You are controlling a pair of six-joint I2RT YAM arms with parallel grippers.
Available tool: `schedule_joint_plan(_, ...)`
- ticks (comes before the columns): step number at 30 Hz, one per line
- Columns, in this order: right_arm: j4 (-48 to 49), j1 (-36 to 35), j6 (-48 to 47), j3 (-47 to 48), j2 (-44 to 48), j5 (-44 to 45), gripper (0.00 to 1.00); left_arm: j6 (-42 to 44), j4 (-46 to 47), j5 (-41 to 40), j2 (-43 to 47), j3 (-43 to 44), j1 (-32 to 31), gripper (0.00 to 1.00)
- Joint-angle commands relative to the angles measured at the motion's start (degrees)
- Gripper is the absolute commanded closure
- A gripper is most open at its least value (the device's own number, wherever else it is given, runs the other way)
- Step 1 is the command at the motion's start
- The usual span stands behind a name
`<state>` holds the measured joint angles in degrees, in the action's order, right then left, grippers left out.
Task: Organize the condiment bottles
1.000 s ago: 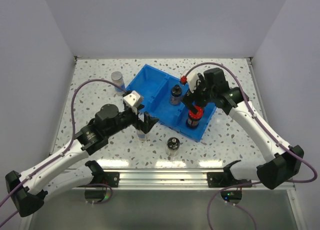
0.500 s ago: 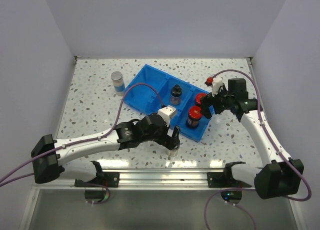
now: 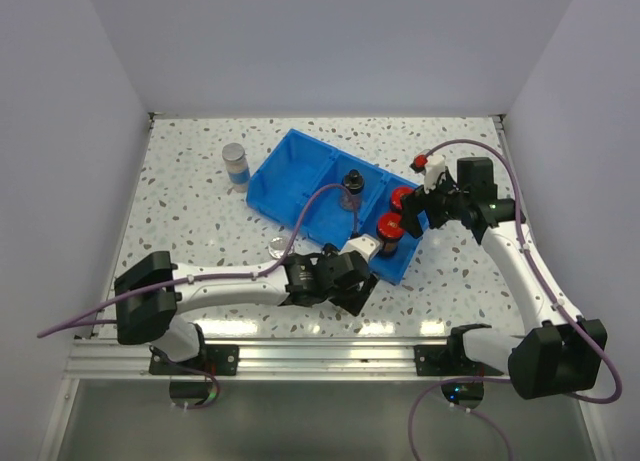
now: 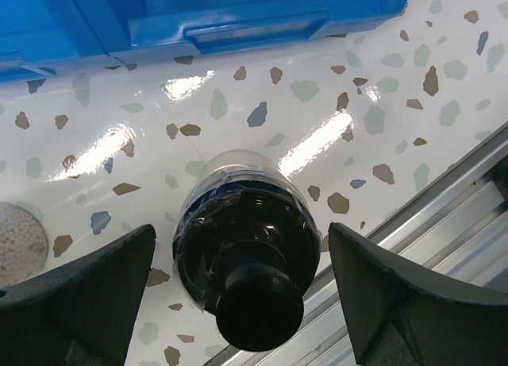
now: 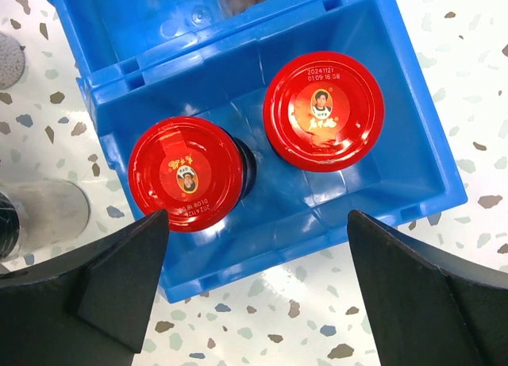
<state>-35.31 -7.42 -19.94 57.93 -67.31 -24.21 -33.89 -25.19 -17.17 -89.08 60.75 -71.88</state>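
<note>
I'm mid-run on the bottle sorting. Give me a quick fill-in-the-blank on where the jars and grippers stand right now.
1. The blue bin holds ___ red-capped jars, side by side in one end compartment.
2. The jar between the open fingers of the left gripper has a ___ top.
3. That jar stands on the ___, outside the bin.
4. The right gripper is open and holds ___.

Missing words: two; black; table; nothing.
</note>
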Motion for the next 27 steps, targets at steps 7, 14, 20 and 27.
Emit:
schedule_joint_plan(7,1.8,0.5,0.4,0.0,1.8,-1.5,0.02,1.5,0.1,-5.5,-2.3,4.7,-2.1,0.45)
schedule_joint_plan(14,1.8,0.7,0.3,0.0,2.1,-1.5,0.02,4.5,0.7,-7.3,2.7,5.1,-2.0,1.0)
schedule_joint_plan(20,1.9,0.7,0.3,0.0,2.4,-1.4,0.02,9.5,0.6,-2.7,8.6,8.7,2.8,1.0)
schedule_joint_plan(27,1.9,0.7,0.0,-0.2,3.0,-1.1,0.02,15.7,1.2,3.5,9.0,13.4,13.7,1.0)
